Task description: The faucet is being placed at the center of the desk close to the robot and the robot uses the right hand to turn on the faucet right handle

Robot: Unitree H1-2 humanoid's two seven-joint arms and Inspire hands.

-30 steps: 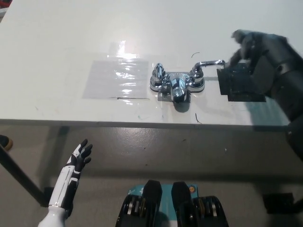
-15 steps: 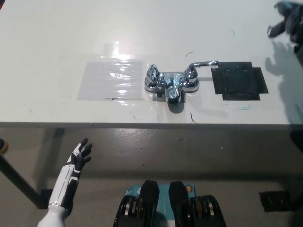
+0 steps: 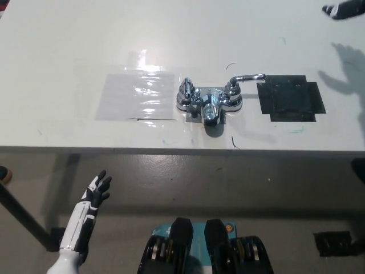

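Near the front edge of the white bench (image 3: 68, 40), about midway across it, stands the chrome faucet (image 3: 208, 103), its spout pointing toward six o'clock, at the robot. The faucet's right handle (image 3: 246, 79) is a slim lever whose free end points toward three o'clock and slightly away from the robot, its tip reaching just short of a patch of black tape (image 3: 291, 101) stuck flat on the bench. The left handle (image 3: 187, 89) sits at the faucet's nine o'clock side, and just beyond it in that direction lies a shiny clear sheet (image 3: 137, 95), also flat on the surface. The black right hand (image 3: 341, 9) shows only as a small dark sliver at the picture's upper right corner, toward one to two o'clock from the faucet and well apart from it, with nothing between it and the lever but bare bench and the black tape; it touches neither the handle nor any other part of the faucet. So little of it is in view that one cannot tell whether it is spread or closed. Its shadow (image 3: 348, 68) falls on the bench at the right edge, beyond the tape. The white left hand (image 3: 97, 191) rests low at about seven o'clock from the faucet, below the bench's front edge, over the grey floor, fingers spread and holding nothing.
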